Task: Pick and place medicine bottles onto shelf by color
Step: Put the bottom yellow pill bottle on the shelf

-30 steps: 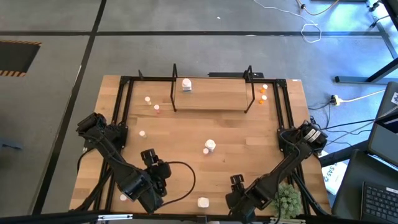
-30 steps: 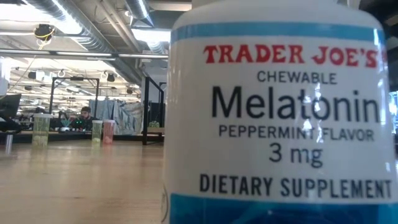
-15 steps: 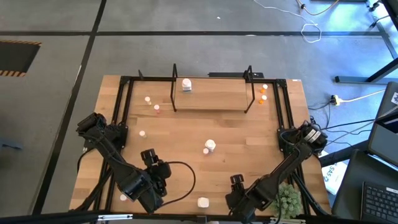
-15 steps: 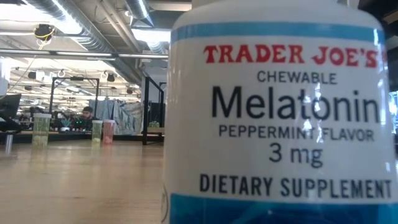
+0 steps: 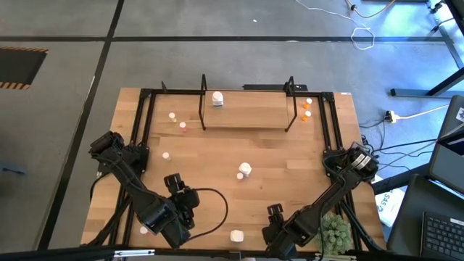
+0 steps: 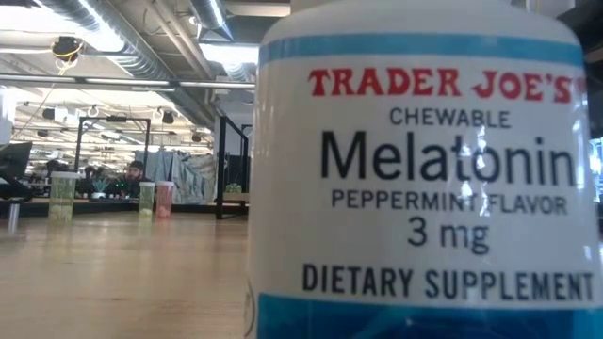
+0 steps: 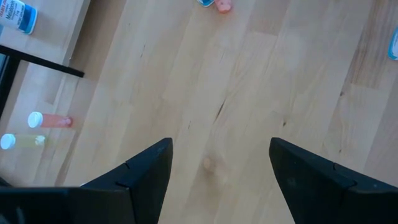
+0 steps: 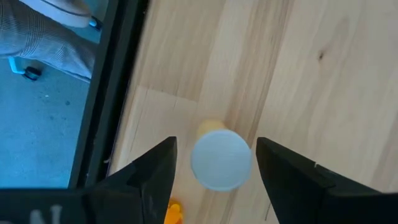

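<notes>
From above I see the left gripper point(image 5: 174, 181) and right gripper point(image 5: 273, 211) low at the near edge, a white bottle point(image 5: 237, 235) between them; the shelf point(image 5: 246, 116) holds one white bottle point(image 5: 217, 98). Level with the table, a melatonin bottle point(image 6: 424, 179) blocks my sight. My left wrist shows jaws wide, empty, over bare wood. My right wrist shows jaws apart around a white cap point(image 8: 221, 158), untouched; light, rigid, slick plastic, I'd guess, so grip the body.

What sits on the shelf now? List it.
One white medicine bottle stands on the shelf, near its left end frame. The rest of the base shows bare; nothing hides behind the thin frames from above.
</notes>
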Tool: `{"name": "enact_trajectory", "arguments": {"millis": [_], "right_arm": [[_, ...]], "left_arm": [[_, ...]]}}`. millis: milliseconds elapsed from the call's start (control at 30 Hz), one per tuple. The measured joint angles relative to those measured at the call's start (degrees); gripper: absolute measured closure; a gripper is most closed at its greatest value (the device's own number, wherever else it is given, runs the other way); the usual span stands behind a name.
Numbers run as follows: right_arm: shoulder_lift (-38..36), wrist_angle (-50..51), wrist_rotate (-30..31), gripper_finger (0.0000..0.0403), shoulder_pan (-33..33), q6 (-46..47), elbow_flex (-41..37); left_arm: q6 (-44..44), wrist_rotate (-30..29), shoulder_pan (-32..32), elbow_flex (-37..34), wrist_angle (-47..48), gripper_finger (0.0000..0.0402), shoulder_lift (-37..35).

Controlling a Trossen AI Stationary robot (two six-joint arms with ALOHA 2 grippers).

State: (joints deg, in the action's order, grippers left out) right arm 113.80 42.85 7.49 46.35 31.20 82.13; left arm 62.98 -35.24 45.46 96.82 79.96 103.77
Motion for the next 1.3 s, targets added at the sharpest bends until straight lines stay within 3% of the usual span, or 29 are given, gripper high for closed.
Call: {"name": "enact_trajectory", "arguments": {"millis": [267,733,1067,1300], "right_arm": [[0.0,0.3,0.0,0.0203,0.0,1.5,0.1],[-0.1,0.3,0.0,0.0279,-0.1,2.3,0.1],[-0.1,1.7,0.7,0.0279,-0.8,2.8,2.7],[-0.1,11.8,5.8,0.0279,-1.6,1.5,10.7]], "left_arm": [[0.0,0.0,0.0,0.0,-0.1,0.0139,0.0],[0.0,0.4,0.0,0.0,-0.1,0.0139,0.0],[0.0,0.4,0.0,0.0,-0.1,0.0139,0.0],[0.0,0.4,0.0,0.0,-0.1,0.0139,0.0]]}}
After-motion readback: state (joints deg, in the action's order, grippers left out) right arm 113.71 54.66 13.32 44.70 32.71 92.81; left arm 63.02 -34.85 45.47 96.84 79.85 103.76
